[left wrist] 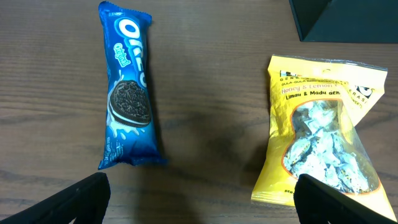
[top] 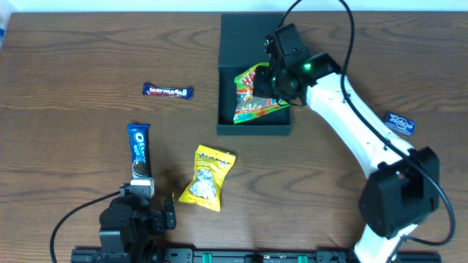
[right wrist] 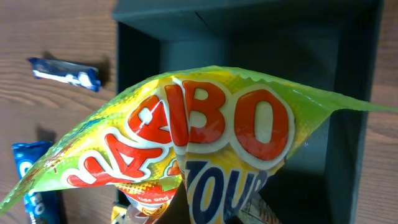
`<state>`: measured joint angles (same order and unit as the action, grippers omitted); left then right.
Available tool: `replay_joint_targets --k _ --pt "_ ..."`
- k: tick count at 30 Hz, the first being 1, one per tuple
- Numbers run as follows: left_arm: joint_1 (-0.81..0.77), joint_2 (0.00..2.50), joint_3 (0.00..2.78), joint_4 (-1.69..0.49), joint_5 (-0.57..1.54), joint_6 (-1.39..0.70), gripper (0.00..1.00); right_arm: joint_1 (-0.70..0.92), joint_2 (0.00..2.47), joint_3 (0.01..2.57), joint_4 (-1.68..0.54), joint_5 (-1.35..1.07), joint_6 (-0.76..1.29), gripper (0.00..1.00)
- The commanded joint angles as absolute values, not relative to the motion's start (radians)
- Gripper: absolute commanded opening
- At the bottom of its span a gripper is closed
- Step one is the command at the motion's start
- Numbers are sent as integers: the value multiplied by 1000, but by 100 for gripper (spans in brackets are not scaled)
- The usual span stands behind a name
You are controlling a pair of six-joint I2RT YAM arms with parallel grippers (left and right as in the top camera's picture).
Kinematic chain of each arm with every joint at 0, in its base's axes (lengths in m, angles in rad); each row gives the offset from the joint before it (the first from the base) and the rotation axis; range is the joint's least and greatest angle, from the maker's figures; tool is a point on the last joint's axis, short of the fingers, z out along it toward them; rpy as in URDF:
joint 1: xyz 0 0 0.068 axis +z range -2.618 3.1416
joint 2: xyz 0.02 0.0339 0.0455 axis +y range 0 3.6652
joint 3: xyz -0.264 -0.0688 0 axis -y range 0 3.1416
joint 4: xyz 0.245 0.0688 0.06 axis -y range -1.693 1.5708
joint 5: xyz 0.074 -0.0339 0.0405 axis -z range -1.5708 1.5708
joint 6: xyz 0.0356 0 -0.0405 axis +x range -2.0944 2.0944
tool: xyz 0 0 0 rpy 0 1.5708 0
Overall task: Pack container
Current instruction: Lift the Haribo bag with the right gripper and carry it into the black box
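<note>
- One wooden table (top: 66, 51) carries everything; by my count four packets lie loose on it and one is at the box, so I judge the packing barely begun.
- Next, the container (top: 238, 44): it sits toward the far middle of the table, mouth facing up. With what looks like its flap lying open on the far side, its long axis runs from my near edge to the far one.
- My right gripper (top: 274, 84) hangs over the container's open mouth, jaws pinched together on the Haribo bag (top: 252, 101). The bag slants across the near half of the box. I cannot tell whether its lower end touches the floor of the box yet. Letting it go is the step in hand, I think.
- My left gripper (left wrist: 202, 198) waits at the near left, fingers spread wide and holding nothing.
- Left to pack: the yellow honey-lemon candy bag (top: 207, 177), near centre, just beside that idle gripper.
- Then the Oreo pack (top: 138, 150), lengthways near-to-far, directly ahead of the left gripper.
- Then the Dairy Milk bar (top: 167, 91), lying crosswise left of the box.
- Last, a small blue packet (top: 399, 123) out on the right, label too small to read.
</note>
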<state>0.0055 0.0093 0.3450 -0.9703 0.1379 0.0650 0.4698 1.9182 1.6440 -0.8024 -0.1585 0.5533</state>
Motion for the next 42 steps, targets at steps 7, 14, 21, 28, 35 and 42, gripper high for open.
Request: replay_joint_targets --k 7,14,21,28,35,42 --pt "11 6 326 -1024 127 90 95 447 1992 1676 -795 -129 579 1" --pt "11 6 326 -1024 127 90 95 413 2014 1676 -785 -75 531 1" --pt "11 6 326 -1024 127 90 95 407 2020 1676 -758 -75 526 1" --pt "11 6 326 -1024 127 90 95 416 2065 1675 -758 -109 539 1" --pt "11 6 326 -1024 127 90 95 420 2090 1675 -747 -109 553 1" --pt "11 6 326 -1024 127 90 95 432 2130 1675 -720 -132 573 1"
